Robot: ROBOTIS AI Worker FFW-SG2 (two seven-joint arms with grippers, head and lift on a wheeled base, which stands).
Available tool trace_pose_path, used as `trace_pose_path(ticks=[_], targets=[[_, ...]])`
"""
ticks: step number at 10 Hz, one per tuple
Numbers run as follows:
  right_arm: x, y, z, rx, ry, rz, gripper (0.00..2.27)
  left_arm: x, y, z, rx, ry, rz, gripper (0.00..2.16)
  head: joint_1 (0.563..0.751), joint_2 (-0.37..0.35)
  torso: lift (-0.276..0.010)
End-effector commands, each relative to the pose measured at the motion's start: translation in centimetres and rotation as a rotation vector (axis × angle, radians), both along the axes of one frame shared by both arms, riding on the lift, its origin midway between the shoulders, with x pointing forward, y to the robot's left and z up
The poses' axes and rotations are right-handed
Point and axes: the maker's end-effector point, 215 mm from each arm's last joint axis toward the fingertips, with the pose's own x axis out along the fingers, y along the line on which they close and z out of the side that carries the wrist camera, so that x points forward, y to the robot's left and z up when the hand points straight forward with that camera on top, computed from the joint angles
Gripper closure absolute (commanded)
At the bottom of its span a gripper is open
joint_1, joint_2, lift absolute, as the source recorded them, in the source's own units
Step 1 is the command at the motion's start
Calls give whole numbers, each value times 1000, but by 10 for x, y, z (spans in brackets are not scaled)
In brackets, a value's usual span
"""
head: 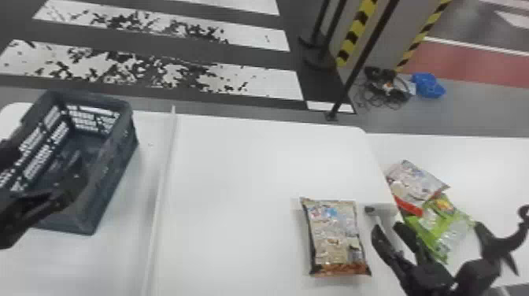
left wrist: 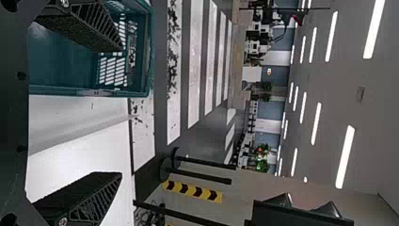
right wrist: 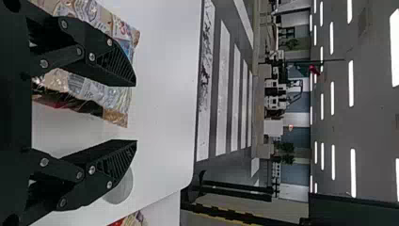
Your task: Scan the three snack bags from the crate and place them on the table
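The dark crate (head: 118, 157) stands at the left, its bare floor visible; the crate (left wrist: 89, 92) also shows in the left wrist view. My left gripper (head: 47, 169) is over the crate's near part; seen from its wrist, the left gripper (left wrist: 120, 112) is open and holds nothing. One beige snack bag (head: 334, 232) lies flat on the white table. Just right of it is my right gripper (head: 387, 229). In the right wrist view the right gripper (right wrist: 135, 113) is open, with the beige bag (right wrist: 94, 89) partly behind one finger. Farther right, a pale bag (head: 417, 181) overlaps a green bag (head: 456, 232).
A small grey item (head: 374, 212) with a dark tip lies between the beige bag and the right-hand bags. A raised strip (head: 160, 189) runs along the table right of the crate. Black curved parts (head: 488, 244) stand over the right-hand surface. Posts rise behind the table.
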Motion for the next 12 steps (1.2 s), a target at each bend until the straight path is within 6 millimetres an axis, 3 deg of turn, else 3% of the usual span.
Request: trace_pose_path(ticks=[1,2,4,6,9,10,11,12], targets=[[-2,-33,-12,-5,28,-48,39,0,8,-2,9,-15,7,56,695,-290,-36],[1,-46,-28,12,64,-50,43,0,14,-2,12,-28,16,56,695,-301,-36],[5,-61,-38,10,94,-41,66,0,21,-9,21,-16,20,56,695,-330,-36],[16,-77,-65,74,190,-38,90,2,18,-1,16,-32,13,56,695,-341,-36],[33,-73,-89,101,279,-16,299,3,17,-4,25,-24,6,56,695,-350,-36],[38,-75,-103,104,327,-19,937,3,18,-6,30,-19,3,56,695,-350,-36],[38,-72,-112,103,365,-17,2192,4,18,-6,32,-19,0,56,695,-350,-36],[41,-65,-112,106,356,-6,2226,5,18,-6,35,-19,0,56,695,-348,-36]])
